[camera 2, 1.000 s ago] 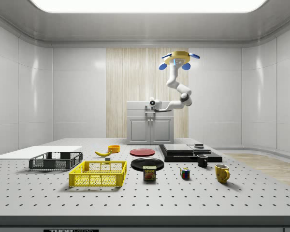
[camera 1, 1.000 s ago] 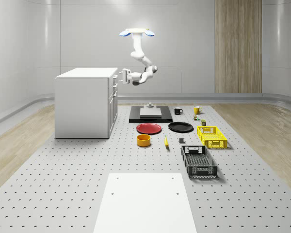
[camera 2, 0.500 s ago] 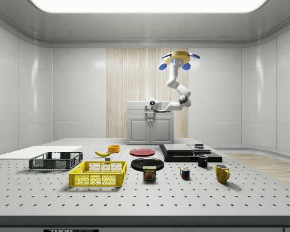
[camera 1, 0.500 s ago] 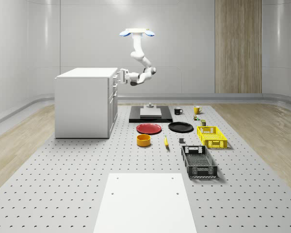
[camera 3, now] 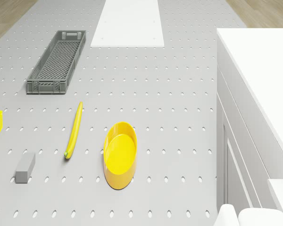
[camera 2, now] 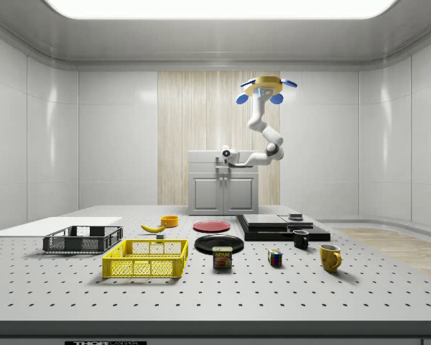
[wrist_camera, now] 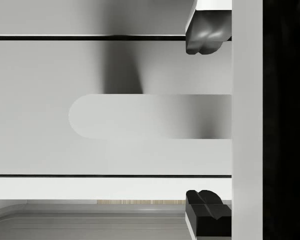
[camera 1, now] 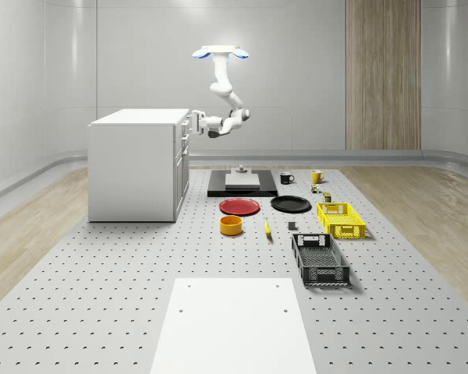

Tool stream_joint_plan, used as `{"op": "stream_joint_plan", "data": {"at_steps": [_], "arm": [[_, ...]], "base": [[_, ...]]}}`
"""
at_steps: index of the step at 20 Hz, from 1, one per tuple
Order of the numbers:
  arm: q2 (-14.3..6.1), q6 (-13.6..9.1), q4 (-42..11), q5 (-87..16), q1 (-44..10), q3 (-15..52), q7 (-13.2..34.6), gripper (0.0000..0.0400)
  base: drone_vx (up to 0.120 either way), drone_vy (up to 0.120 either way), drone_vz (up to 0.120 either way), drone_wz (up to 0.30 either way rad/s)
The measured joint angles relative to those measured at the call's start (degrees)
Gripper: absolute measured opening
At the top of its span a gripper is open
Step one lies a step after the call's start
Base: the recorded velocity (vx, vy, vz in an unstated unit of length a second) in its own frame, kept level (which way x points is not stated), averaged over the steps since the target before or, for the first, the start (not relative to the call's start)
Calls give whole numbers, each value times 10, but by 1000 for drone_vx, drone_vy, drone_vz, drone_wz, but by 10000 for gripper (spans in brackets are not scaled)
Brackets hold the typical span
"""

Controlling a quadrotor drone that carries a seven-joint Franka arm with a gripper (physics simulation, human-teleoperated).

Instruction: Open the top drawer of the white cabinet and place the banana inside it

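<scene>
Straddling the top drawer's handle [wrist_camera: 150, 116], the jaws [wrist_camera: 205, 125] stand spread, one fingertip [wrist_camera: 206, 36] above the bar and one below it in the wrist view, neither touching it as far as can be seen. The handle's long axis runs level across the drawer front [wrist_camera: 50, 75], crosswise to the gap between the fingertips, so it lies straight ahead of the jaws and a closing pinch should catch it; my judgement is that the coming move is that pinch, followed by a straight pull away from the cabinet face. In the whole-scene view the gripper [camera 1: 195, 123] sits at the upper front edge of the white cabinet [camera 1: 132, 167], at about 3 o'clock from the cabinet's top corner, with the arm [camera 1: 228, 101] bent back and up to the drone [camera 1: 220, 53], which hovers high above the bench [camera 1: 101, 296], out in front of the cabinet. The banana [camera 1: 267, 227] lies flat on the bench well away from the jaws, roughly at 5 o'clock from the gripper in that view, just beside the yellow bowl [camera 1: 231, 225]; in the drone view the banana [camera 3: 74, 130] lies lengthwise alongside the bowl [camera 3: 120, 154], apart from it. Compared with a second ago, the gripper has closed in on the cabinet front and the elbow has sunk slightly and come nearer to it, while the drone holds the same place and the banana has not moved.
</scene>
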Motion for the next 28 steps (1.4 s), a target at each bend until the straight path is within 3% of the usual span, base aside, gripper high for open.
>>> {"op": "stream_joint_plan", "data": {"at_steps": [27, 28], "arm": [[30, -41, 16, 42, -66, 55, -3, 400], [31, -43, 16, 43, -68, 57, -3, 355]], "base": [[0, 0, 0, 0], [0, 0, 0, 0]]}}
